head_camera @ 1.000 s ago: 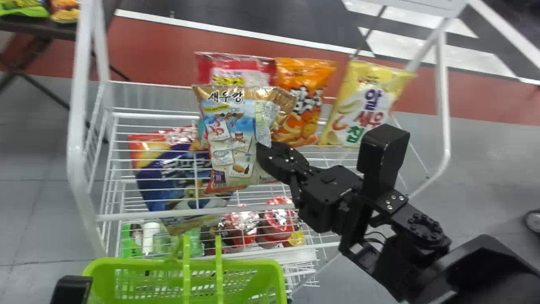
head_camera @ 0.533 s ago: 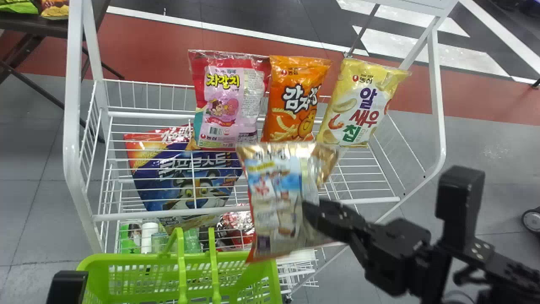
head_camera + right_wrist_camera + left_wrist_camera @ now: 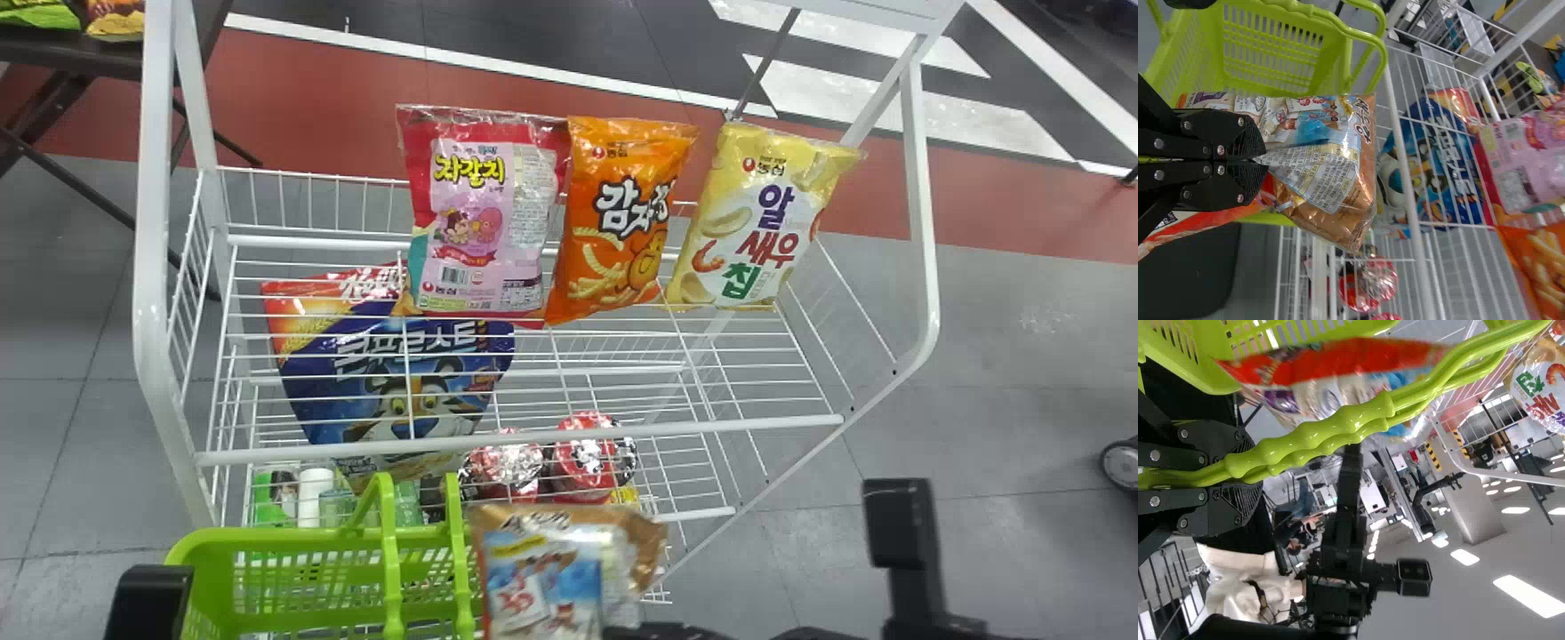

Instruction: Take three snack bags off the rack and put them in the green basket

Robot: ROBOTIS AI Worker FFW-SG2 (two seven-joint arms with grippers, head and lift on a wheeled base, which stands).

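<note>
The brown-topped snack bag (image 3: 542,573) was over the right side of the green basket (image 3: 307,536), near the front of the white rack (image 3: 524,442). The right gripper (image 3: 636,632) had its fingers clenched on the bag's side. The right wrist view showed the wrapper pinched between the fingertips, with creases running out across the printed panel.

The left arm (image 3: 149,601) was at the basket's left. In the left wrist view, the left gripper (image 3: 1258,477) had its fingers closed around the basket's two green handles (image 3: 1321,433), which lay close together in the grasp.

On the rack's upper shelf, a pink and red snack bag (image 3: 480,222) stood at the left, its edge against an orange snack bag (image 3: 622,222). A yellow snack bag (image 3: 756,218) leaned just to the right of the orange one.

A blue cereal bag (image 3: 396,382) showed through the wires below, at the left. Lower down were a white bottle (image 3: 314,500) and two red containers (image 3: 582,458) side by side. Packets (image 3: 116,18) lay on a dark desk (image 3: 98,59) beyond the rack's left side.
</note>
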